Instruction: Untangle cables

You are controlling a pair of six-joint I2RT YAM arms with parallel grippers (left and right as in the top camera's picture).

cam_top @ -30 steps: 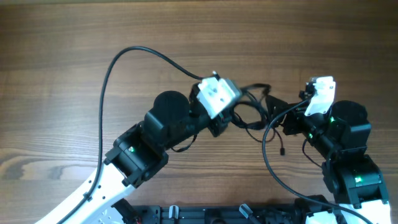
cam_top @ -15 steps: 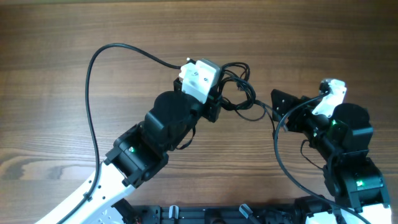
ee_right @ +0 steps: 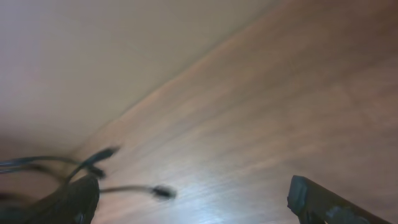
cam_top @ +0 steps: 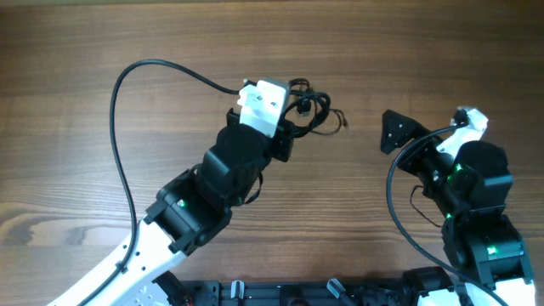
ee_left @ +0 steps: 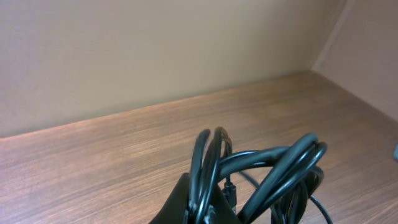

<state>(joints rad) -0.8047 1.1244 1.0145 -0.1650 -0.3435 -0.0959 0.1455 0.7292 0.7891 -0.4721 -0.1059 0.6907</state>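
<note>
Brown wooden table (cam_top: 85,51), plain beige wall (ee_left: 155,50)

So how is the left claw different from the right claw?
The left claw is shut tight on the bunch of cables; the right claw is wide open and holds nothing. The left claw sits near the middle of the table; the right claw is off to the side, apart from the cables. Both claws are black.
</note>
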